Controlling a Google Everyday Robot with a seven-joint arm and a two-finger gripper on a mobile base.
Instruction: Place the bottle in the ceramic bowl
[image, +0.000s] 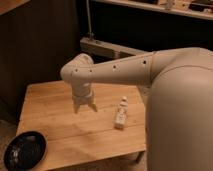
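Observation:
The bottle is small and cream-white with a narrower neck and cap. It stands on the wooden table, right of centre. The ceramic bowl is round, shallow and glossy black, and sits at the table's front left corner. My gripper hangs from the pale arm over the middle of the table, fingers pointing down and spread apart, empty. It is to the left of the bottle and apart from it. The bowl lies well to the front left of the gripper.
My large pale arm fills the right side and hides the table's right part. Dark wall panels stand behind the table. A grey ledge and a shelf run across the back.

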